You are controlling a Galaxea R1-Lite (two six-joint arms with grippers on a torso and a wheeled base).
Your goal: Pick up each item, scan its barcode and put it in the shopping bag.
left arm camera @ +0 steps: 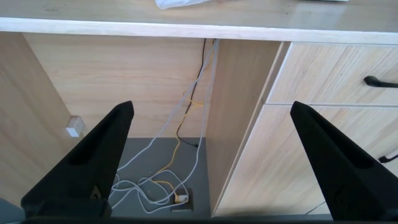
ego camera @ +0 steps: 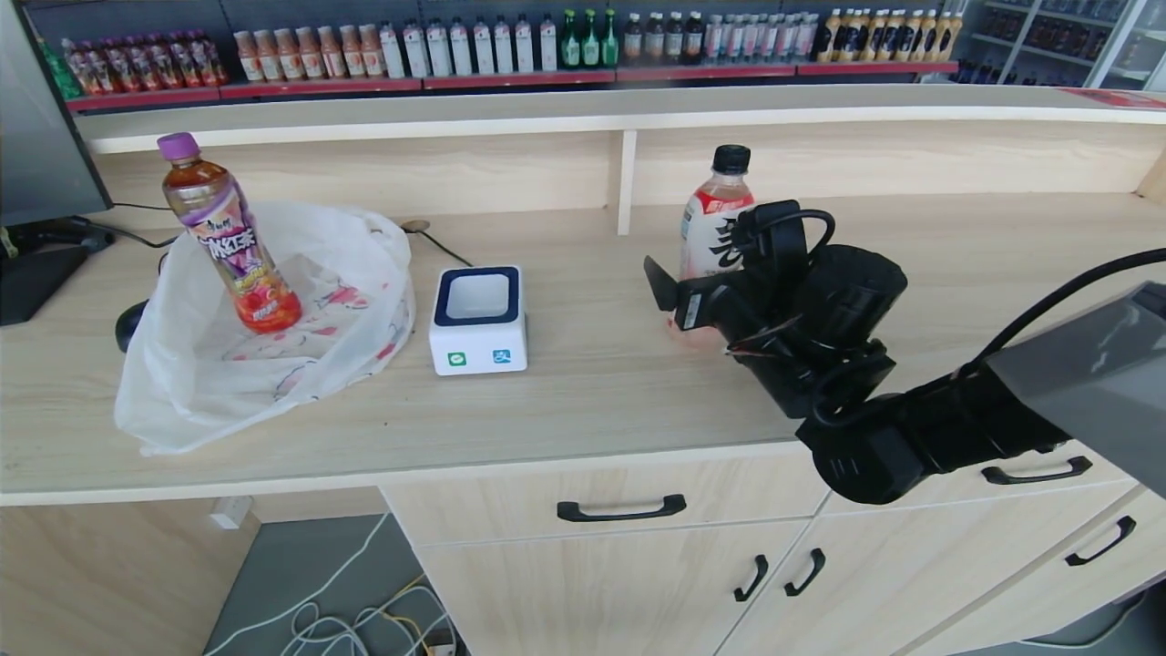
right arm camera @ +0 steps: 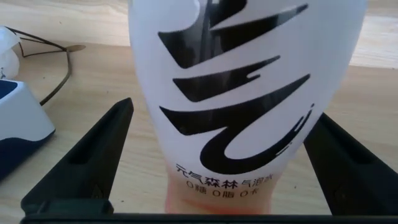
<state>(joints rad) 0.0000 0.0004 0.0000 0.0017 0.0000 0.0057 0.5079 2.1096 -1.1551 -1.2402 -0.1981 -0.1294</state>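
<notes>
One purple-capped tea bottle (ego camera: 228,241) already leans in the white shopping bag (ego camera: 182,383) at the left of the bench (ego camera: 592,401). The black-capped bottle (ego camera: 715,219) stands to the right of the scanner (ego camera: 479,319), between the jaws of the open right tool (right arm camera: 221,124), not yet scanned. The left tool (left arm camera: 211,118) hangs open below the bench.

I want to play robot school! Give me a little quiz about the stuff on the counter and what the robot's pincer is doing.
1. True or false: the purple-capped bottle is in the shopping bag.
2. Where does the white scanner stand? A) on top of the bag, B) between the bag and the black-capped bottle, C) behind the purple-capped bottle.
3. Fill the gap: the right pincer has one finger on each side of the black-capped bottle, and it is ____ (open or shut).

Key: 1 true; 2 B; 3 open.
</notes>
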